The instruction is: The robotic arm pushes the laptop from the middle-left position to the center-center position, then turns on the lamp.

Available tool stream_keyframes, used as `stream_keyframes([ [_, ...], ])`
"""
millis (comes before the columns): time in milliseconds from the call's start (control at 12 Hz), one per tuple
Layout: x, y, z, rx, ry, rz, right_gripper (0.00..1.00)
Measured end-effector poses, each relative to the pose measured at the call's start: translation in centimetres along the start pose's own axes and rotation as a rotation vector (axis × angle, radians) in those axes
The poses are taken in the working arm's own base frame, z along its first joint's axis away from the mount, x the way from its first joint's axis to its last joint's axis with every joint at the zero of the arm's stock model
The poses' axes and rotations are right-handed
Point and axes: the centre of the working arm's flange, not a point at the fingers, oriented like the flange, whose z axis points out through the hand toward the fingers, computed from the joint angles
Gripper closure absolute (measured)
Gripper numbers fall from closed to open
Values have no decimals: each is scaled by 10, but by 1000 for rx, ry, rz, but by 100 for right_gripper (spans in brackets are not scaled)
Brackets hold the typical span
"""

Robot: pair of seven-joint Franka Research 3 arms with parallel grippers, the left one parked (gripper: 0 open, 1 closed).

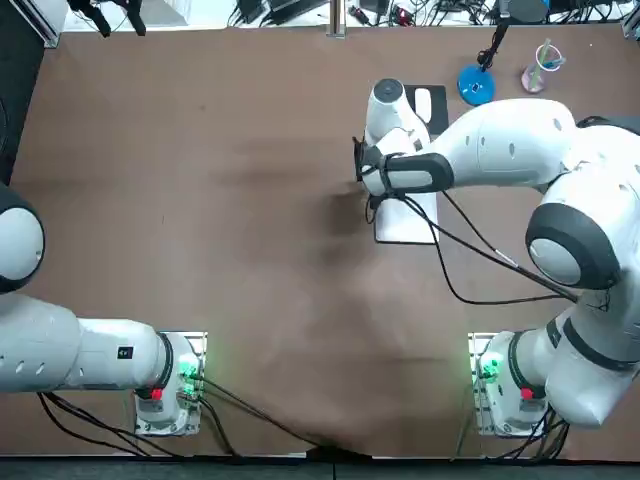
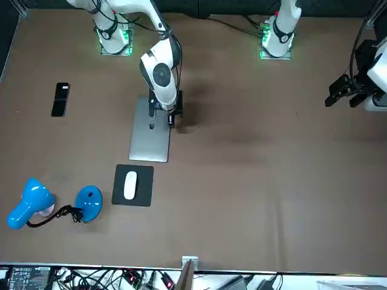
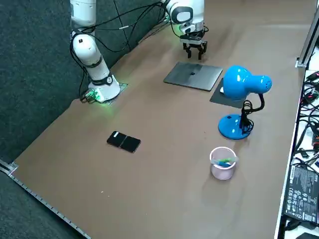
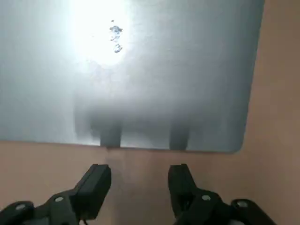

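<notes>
The closed silver laptop (image 1: 406, 226) lies right of the table's middle in the top view, half hidden under my right arm. It also shows flat in the front view as the laptop (image 2: 148, 142) and from the side as the laptop (image 3: 193, 75). My right gripper (image 4: 139, 176) is open and low over the table, its fingertips just short of the laptop's (image 4: 154, 70) long edge, with nothing between them. From the side the gripper (image 3: 194, 51) stands just beyond the lid. The blue lamp (image 3: 241, 85) stands at the far right, its base (image 1: 476, 85) near the back edge.
A white mouse (image 2: 130, 185) rests on a black pad (image 2: 143, 196) between laptop and lamp. A black phone (image 3: 124, 141) lies at the right side of the table. A pink cup (image 3: 222, 163) stands beyond the lamp. Cables trail from my right arm (image 1: 500, 150).
</notes>
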Motion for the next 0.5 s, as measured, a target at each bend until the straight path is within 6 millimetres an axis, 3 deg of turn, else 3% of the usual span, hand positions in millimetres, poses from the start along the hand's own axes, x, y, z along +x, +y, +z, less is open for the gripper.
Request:
stream_keyframes([
  [500,3,4,21,13,2,77,23],
])
